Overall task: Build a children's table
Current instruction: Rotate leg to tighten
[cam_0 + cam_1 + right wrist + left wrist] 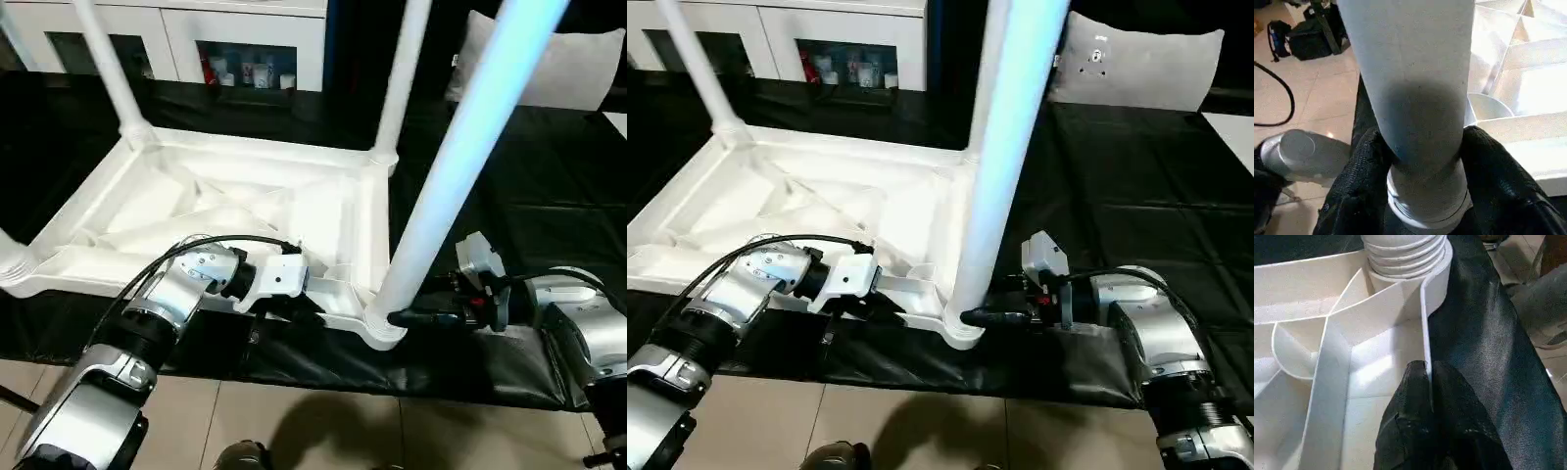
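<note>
The children's table [245,211] lies upside down on the black-covered surface [549,186], its ribbed underside facing up and its long axis running from about 9 o'clock to 3 o'clock in the head views. Three legs are seen standing upright in corner sockets: two far legs [110,69] [404,73] at 11 and 1 o'clock, and the near leg [460,157] at 5 o'clock, which points up and leans a little toward 1 o'clock.

The right wrist view shows what the head views hide: the right claw [1425,147] has one black finger on each side of the near leg, just above its threaded collar [1427,205], and seems to pinch it. The left wrist view shows the left claw [1427,377] pressed together on the thin rim [1425,323] of the table top, near the socket with the screw threads. A white cabinet [196,39] stands behind at 12 o'clock.
</note>
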Robot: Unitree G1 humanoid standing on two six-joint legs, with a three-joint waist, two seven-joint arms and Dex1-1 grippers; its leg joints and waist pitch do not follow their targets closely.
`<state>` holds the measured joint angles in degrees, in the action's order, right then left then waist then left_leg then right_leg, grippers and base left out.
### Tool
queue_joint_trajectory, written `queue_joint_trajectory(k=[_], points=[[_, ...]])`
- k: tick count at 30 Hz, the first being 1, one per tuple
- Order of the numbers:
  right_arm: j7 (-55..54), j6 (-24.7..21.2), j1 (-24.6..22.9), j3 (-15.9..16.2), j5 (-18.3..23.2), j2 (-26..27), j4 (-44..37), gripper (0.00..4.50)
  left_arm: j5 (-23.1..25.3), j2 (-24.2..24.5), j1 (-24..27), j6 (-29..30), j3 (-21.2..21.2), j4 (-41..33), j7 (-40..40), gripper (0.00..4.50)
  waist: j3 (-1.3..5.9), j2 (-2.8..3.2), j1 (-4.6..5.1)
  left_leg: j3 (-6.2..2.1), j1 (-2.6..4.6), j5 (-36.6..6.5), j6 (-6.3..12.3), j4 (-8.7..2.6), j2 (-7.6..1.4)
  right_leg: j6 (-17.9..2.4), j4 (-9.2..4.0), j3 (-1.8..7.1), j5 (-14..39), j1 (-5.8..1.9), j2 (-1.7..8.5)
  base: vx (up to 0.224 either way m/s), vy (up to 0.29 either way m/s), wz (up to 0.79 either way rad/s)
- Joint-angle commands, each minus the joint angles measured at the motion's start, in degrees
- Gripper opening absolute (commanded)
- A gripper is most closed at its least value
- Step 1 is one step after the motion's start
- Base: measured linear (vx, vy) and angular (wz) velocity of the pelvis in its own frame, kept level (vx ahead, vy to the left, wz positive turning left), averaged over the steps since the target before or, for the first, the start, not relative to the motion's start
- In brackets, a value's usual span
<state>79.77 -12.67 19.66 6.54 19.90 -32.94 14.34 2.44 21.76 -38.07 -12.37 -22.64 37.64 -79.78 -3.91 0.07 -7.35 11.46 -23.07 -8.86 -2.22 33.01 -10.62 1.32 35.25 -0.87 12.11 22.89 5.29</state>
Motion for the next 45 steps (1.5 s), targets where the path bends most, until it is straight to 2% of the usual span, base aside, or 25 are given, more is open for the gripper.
queue_joint_trajectory(k=[1, 5, 6, 7, 8, 9, 10, 11, 12, 13, 15, 17, 18, 19, 20, 22, 24, 25, 29, 33, 35, 36, 39, 41, 45], points=[[0.3, -2.9, -1.2, 0.5, 2.5, 0.3, -2.6, 1.88, 0.8, -1.2, 0.5, 1.7, -0.4, -0.5, 1.3, 0.00, 3.68, -1.26, 0.20, -0.61, 1.92, -9.5, 5.74, -3.12, -2.80, -15.9, -3.58, 1.10, 4.1, -1.91, 2.70, 0.000, 0.000, 0.00], [-9.6, -9.3, -2.1, 0.0, 1.7, 4.1, -5.5, 1.88, 0.9, -3.4, -0.7, 6.1, 1.4, 0.5, 7.0, 0.00, 3.52, -1.09, 0.35, -0.73, 1.92, -11.2, 4.36, -3.43, -2.71, -15.0, -3.84, 1.10, 7.7, -1.66, 2.62, 0.000, 0.000, 0.00], [-13.7, -10.2, -1.8, -0.3, 0.3, 5.8, -5.5, 1.88, 0.7, -4.3, -1.2, 7.7, 2.0, 0.8, 8.9, 0.00, 3.53, -0.90, 0.59, -0.87, 1.93, -12.6, 3.12, -3.62, -2.61, -14.4, -4.14, 1.12, 10.4, -1.69, 2.81, 0.000, 0.000, 0.00], [-18.5, -11.5, -1.2, -0.9, -0.8, 8.1, -5.2, 1.88, 0.8, -5.3, -1.8, 9.1, 2.5, 1.0, 11.6, 0.00, 3.40, -1.00, 1.07, -0.89, 2.01, -14.1, 1.79, -3.81, -2.51, -13.6, -4.43, 1.20, 13.0, -1.46, 2.81, 0.000, 0.000, 0.00], [-19.8, -11.9, -1.0, -1.1, -1.2, 8.8, -5.2, 1.88, 0.9, -5.6, -1.9, 9.5, 2.7, 1.1, 12.4, 0.00, 3.43, -1.00, 1.21, -0.97, 2.12, -14.9, 1.28, -3.88, -2.49, -13.2, -4.63, 1.20, 14.4, -1.39, 2.88, 0.000, 0.000, 0.00], [-20.4, -12.0, -0.9, -1.1, -1.3, 9.0, -5.1, 1.88, 0.9, -5.8, -2.0, 9.8, 2.7, 1.1, 12.7, 0.00, 3.39, -1.12, 1.66, -1.23, 1.78, -15.5, 0.46, -4.14, -2.42, -12.2, -4.74, 1.11, 16.2, -1.70, 3.00, 0.000, 0.000, 0.00], [-27.3, -14.0, 0.3, -1.9, -2.8, 12.2, -4.6, 1.88, 1.3, -7.7, -3.1, 12.4, 3.6, 1.7, 17.0, 0.00, 3.39, -1.06, 1.82, -1.33, 1.70, -15.6, 0.12, -4.27, -2.44, -11.7, -4.77, 1.06, 16.6, -1.77, 3.00, 0.000, 0.000, 0.00], [-31.4, -15.4, 0.9, -2.5, -3.5, 14.1, -4.5, 1.88, 1.5, -8.9, -3.7, 13.9, 4.2, 2.1, 19.5, 0.00, 3.46, -0.82, 2.39, -1.30, 1.84, -15.9, -0.72, -4.37, -2.34, -11.5, -4.75, 1.04, 16.2, -1.44, 2.70, 0.000, 0.000, 0.00], [-31.4, -15.4, 0.9, -2.5, -3.5, 14.1, -4.5, 1.88, 1.5, -8.9, -3.7, 13.9, 4.2, 2.1, 19.5, 0.00, 3.55, -0.85, 2.79, -1.37, 1.85, -16.5, -1.31, -4.39, -2.26, -11.2, -4.77, 1.03, 16.4, -1.43, 2.69, 0.000, 0.000, 0.00], [-35.6, -17.2, 1.4, -3.1, -4.3, 15.9, -4.6, 1.88, 1.8, -10.1, -4.3, 15.5, 4.7, 2.5, 22.0, 0.00, 3.61, -1.01, 2.91, -1.33, 1.82, -16.2, -1.27, -4.34, -2.21, -10.8, -4.90, 1.04, 15.9, -1.59, 2.76, 0.000, 0.000, 0.00], [-45.7, -21.2, 2.8, -4.8, -6.2, 20.7, -4.0, 1.88, 2.6, -13.6, -5.9, 18.7, 6.5, 4.2, 30.0, 0.00, 3.68, -0.90, 3.29, -1.15, 1.94, -15.4, -1.09, -4.14, -2.11, -11.3, -4.89, 1.18, 14.3, -1.25, 2.59, 0.000, 0.000, 0.00], [-49.0, -21.6, 3.0, -5.6, -6.5, 22.9, -4.0, 1.88, 3.0, -15.0, -6.4, 19.8, 7.0, 4.8, 33.0, 0.00, 3.90, -0.96, 3.43, -1.17, 1.99, -14.6, -1.19, -4.04, -2.03, -11.2, -4.91, 1.16, 13.7, -1.38, 2.67, 0.000, 0.000, 0.00], [-50.7, -18.6, 2.7, -5.5, -7.2, 24.7, -3.9, 1.88, 3.2, -16.2, -6.7, 20.1, 7.6, 5.1, 35.7, 0.00, 4.05, -1.09, 3.42, -1.09, 1.87, -13.4, -0.56, -3.91, -2.09, -11.4, -4.78, 1.18, 11.1, -1.62, 2.60, 0.000, 0.000, 0.00], [-50.8, -18.4, 2.7, -5.4, -7.4, 24.7, -3.8, 1.88, 3.2, -16.3, -6.7, 20.1, 7.6, 5.1, 35.8, 0.00, 4.15, -1.06, 3.38, -1.01, 1.73, -11.9, 0.18, -3.72, -2.03, -11.7, -4.57, 1.17, 8.0, -1.71, 2.55, 0.000, 0.000, 0.00], [-52.2, -14.4, 2.1, -4.3, -9.1, 25.9, -3.6, 2.23, 3.4, -17.2, -6.7, 20.0, 7.9, 5.0, 37.7, 0.00, 4.27, -1.02, 3.29, -1.00, 1.68, -11.1, 0.57, -3.60, -1.98, -11.8, -4.48, 1.14, 6.7, -1.81, 2.60, 0.000, 0.000, 0.00], [-53.5, -13.4, 1.6, -4.8, -8.7, 27.8, -4.3, 2.58, 3.8, -17.6, -6.2, 20.1, 7.7, 4.3, 38.3, 0.00, 4.46, -1.05, 3.11, -0.81, 1.53, -8.5, 2.51, -3.31, -1.77, -12.2, -4.18, 1.14, 2.4, -2.09, 2.48, 0.000, 0.000, 0.00], [-54.1, -14.4, 1.4, -6.1, -7.1, 29.2, -5.4, 2.59, 4.1, -17.6, -5.7, 20.0, 7.4, 3.8, 38.1, 0.00, 4.43, -0.88, 3.04, -0.82, 1.54, -8.2, 3.49, -3.33, -1.82, -12.5, -4.19, 1.08, 2.2, -2.12, 2.44, 0.000, 0.000, 0.00], [-54.0, -14.5, 1.2, -6.4, -7.0, 29.2, -6.1, 2.74, 4.5, -17.3, -5.3, 20.0, 7.4, 3.4, 37.9, 0.00, 4.41, -0.64, 3.03, -0.90, 1.63, -8.8, 3.42, -3.42, -1.90, -12.5, -4.23, 1.06, 3.3, -2.12, 2.45, 0.000, 0.000, 0.00], [-51.7, -13.0, 0.6, -6.7, -7.2, 26.8, -6.3, 3.09, 5.0, -15.3, -4.6, 18.9, 6.6, 2.7, 35.7, 0.00, 4.41, -0.59, 3.01, -0.93, 1.71, -9.9, 2.73, -3.50, -2.01, -12.4, -4.28, 1.09, 4.0, -2.15, 2.41, 0.000, 0.000, 0.00], [-47.5, -9.7, -0.1, -6.9, -7.6, 23.2, -5.7, 3.43, 5.0, -12.6, -3.2, 16.9, 5.6, 1.7, 31.7, 0.00, 4.48, -0.80, 2.82, -0.89, 1.50, -8.4, 3.78, -3.26, -1.99, -12.7, -3.96, 1.03, 1.0, -2.43, 2.45, 0.000, 0.000, 0.00], [-44.0, -7.9, -0.5, -7.3, -7.4, 20.9, -5.7, 3.69, 5.3, -10.8, -2.3, 15.2, 5.1, 1.3, 29.0, 0.00, 4.46, -0.81, 2.70, -0.95, 1.45, -8.5, 3.86, -3.24, -1.93, -12.5, -4.04, 0.94, 1.7, -2.56, 2.48, 0.000, 0.000, 0.00], [-42.3, -7.2, -0.6, -7.4, -7.3, 19.7, -5.6, 3.69, 5.5, -10.1, -2.0, 14.1, 4.8, 1.3, 27.9, 0.00, 4.20, -0.92, 2.83, -0.83, 1.49, -9.5, 4.00, -3.26, -2.00, -12.4, -4.28, 1.03, 3.0, -2.33, 2.50, 0.000, 0.000, 0.00], [-37.2, -4.4, -0.6, -6.9, -7.8, 15.2, -4.6, 3.88, 5.3, -7.9, -1.0, 10.9, 3.7, 1.0, 23.6, 0.00, 4.19, -0.76, 2.88, -0.85, 1.66, -10.5, 3.51, -3.33, -2.15, -12.3, -4.38, 1.05, 5.1, -2.22, 2.40, 0.000, 0.000, 0.00], [-31.1, -1.5, -0.6, -6.4, -7.5, 11.0, -4.0, 3.88, 4.5, -5.7, 0.2, 7.6, 2.5, -0.1, 18.8, 0.00, 4.14, -0.71, 2.69, -0.86, 1.74, -10.8, 3.45, -3.31, -2.29, -12.6, -4.27, 1.08, 4.7, -2.20, 2.42, 0.000, 0.000, 0.00], [-22.6, 1.6, -1.2, -6.0, -5.8, 7.1, -4.4, 3.88, 4.2, -3.5, 1.2, 5.1, 1.0, -1.0, 14.0, 0.00, 4.20, -0.79, 2.23, -0.65, 1.80, -10.2, 4.47, -3.12, -2.31, -13.7, -3.89, 1.09, 2.6, -2.09, 2.40, 0.000, 0.000, 0.00]])
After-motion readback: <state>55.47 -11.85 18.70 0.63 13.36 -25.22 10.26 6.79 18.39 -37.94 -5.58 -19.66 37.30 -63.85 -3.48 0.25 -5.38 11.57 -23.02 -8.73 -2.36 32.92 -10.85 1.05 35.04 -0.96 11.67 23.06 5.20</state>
